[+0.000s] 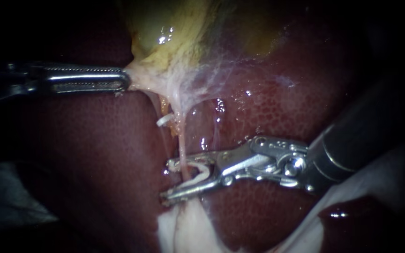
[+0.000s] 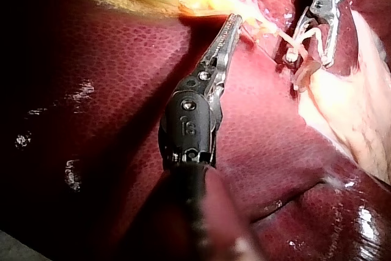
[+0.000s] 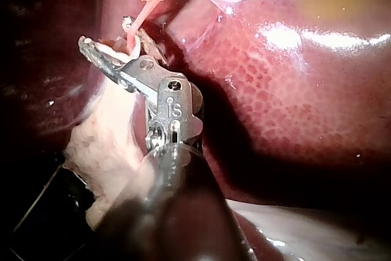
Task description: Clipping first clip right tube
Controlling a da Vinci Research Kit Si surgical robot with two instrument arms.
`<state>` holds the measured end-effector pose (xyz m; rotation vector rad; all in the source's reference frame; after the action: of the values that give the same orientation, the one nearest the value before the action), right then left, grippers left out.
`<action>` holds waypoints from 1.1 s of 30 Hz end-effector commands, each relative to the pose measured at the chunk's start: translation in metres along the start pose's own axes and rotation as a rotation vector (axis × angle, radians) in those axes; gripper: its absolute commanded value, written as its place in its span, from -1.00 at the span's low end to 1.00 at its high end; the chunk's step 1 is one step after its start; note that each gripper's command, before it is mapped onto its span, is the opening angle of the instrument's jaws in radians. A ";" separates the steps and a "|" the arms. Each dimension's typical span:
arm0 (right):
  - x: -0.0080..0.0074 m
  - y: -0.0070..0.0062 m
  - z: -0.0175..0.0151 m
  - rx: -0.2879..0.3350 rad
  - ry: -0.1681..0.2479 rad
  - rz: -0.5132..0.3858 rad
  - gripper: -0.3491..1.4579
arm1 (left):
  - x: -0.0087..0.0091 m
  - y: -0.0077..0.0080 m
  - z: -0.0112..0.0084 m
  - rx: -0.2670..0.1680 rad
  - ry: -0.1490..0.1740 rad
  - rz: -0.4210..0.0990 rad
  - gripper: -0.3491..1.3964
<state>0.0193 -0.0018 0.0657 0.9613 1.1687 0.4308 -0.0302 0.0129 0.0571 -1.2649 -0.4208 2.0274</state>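
scene: a pig's liver (image 1: 282,107) and a yellow gallbladder (image 1: 165,33) are shown at close range, with thin strands stretched below the gallbladder's neck.
left instrument (image 1: 126,79): its jaws are closed on pale tissue at the gallbladder's neck, which is pulled taut; the same hold is seen in the left wrist view (image 2: 235,21).
right instrument (image 1: 166,181): its jaws are set wide apart, and a white loaded clip (image 1: 201,172) is carried between them, touched by both.
right tube (image 1: 182,140): it is seen running down from the neck and passing between the legs of the loaded clip, just above the pale tissue (image 1: 183,229) at its lower end; in the right wrist view (image 3: 137,25) it is seen entering the jaws.
neighbouring strand (image 1: 158,105): a seated clip (image 1: 163,121) is already carried on it, just beside the right tube.
handling: the right tube is judged thin, soft, wet and light, and easily torn while held under tension.
where to take hold: it is best enclosed squarely across its full width, clear of the neighbouring strand, and the clip is best closed without any added pull.
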 end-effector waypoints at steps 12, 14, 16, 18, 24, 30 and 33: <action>0.0002 -0.0011 0.0002 0.032 -0.011 0.017 -0.29 | 0.0000 0.0000 0.0000 0.000 0.000 0.000 -1.00; 0.0002 -0.0012 0.0001 0.032 -0.011 0.023 -0.38 | 0.0000 0.0000 0.0000 0.000 0.000 0.000 -1.00; 0.0001 -0.0012 0.0000 0.033 -0.012 0.029 -0.48 | 0.0000 0.0000 0.0000 0.001 0.000 0.000 -1.00; 0.0001 -0.0012 0.0000 0.034 -0.013 0.040 -0.61 | 0.0000 0.0000 0.0000 0.001 0.000 0.000 -1.00; 0.0000 -0.0013 -0.0002 0.035 -0.014 0.087 -1.00 | 0.0000 0.0001 0.0001 0.001 0.000 0.000 -1.00; -0.0001 -0.0014 -0.0004 0.037 -0.015 0.104 -1.00 | 0.0000 0.0001 0.0001 0.001 0.000 0.000 -1.00; -0.0001 -0.0015 -0.0004 0.038 -0.016 0.103 -1.00 | 0.0000 0.0000 0.0001 0.001 0.000 0.000 -1.00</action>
<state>0.0187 -0.0025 0.0645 1.0598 1.1191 0.4858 -0.0303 0.0129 0.0570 -1.2640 -0.4198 2.0272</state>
